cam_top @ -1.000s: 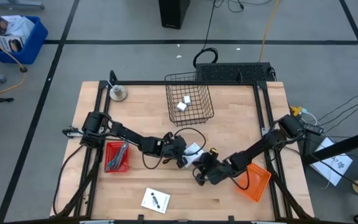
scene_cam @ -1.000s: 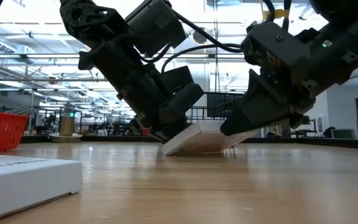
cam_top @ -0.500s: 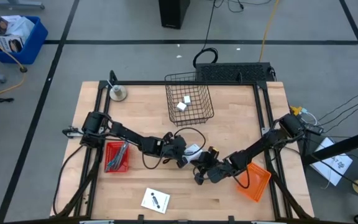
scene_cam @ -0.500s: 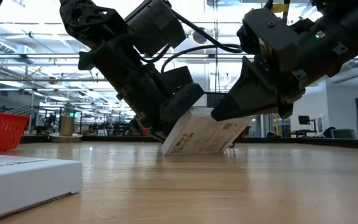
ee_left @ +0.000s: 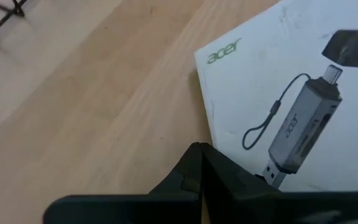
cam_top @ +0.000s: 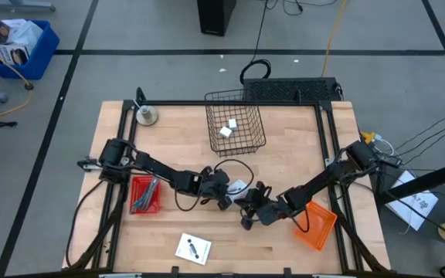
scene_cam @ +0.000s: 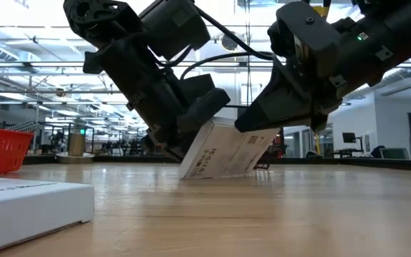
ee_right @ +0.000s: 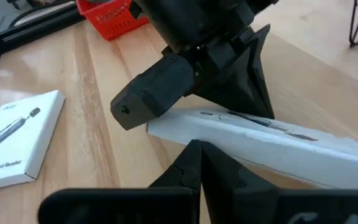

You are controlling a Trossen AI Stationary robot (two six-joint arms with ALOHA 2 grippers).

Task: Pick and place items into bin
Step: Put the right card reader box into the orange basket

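Note:
A flat white box point(scene_cam: 223, 153), printed with a card reader, stands tilted at the table's middle with its lower edge point(scene_cam: 185, 173) on the wood. My left gripper point(scene_cam: 190, 146) is shut at its upper left side. My right gripper point(scene_cam: 242, 126) is shut at its raised right end. From above, the box point(cam_top: 240, 186) shows between the two gripper heads. A second white box point(cam_top: 193, 249) lies flat near the front edge. Small white blocks point(cam_top: 229, 128) lie in the wire basket point(cam_top: 252, 143). My left gripper touches the box with its shut fingertips point(ee_left: 199, 155) at the edge of the printed face point(ee_left: 219, 140), near a corner, slanting down from the table's left. My right gripper sets its shut fingertips point(ee_right: 194, 152) against the box's narrow long side point(ee_right: 241, 140), slanting from the table's near right. That end is raised off the table.
A red bin point(cam_top: 134, 184) with tools in it sits at the left, and an orange bin point(cam_top: 319, 225) at the near right. A grey metal object point(cam_top: 147, 116) stands at the far left corner. Black cables point(cam_top: 230, 166) loop behind the grippers.
The box has tipped up steeper between the two shut grippers: its raised right end has gone higher and swung toward the left gripper, while its lower left edge has stayed on the table. My right gripper has tipped and followed that end.

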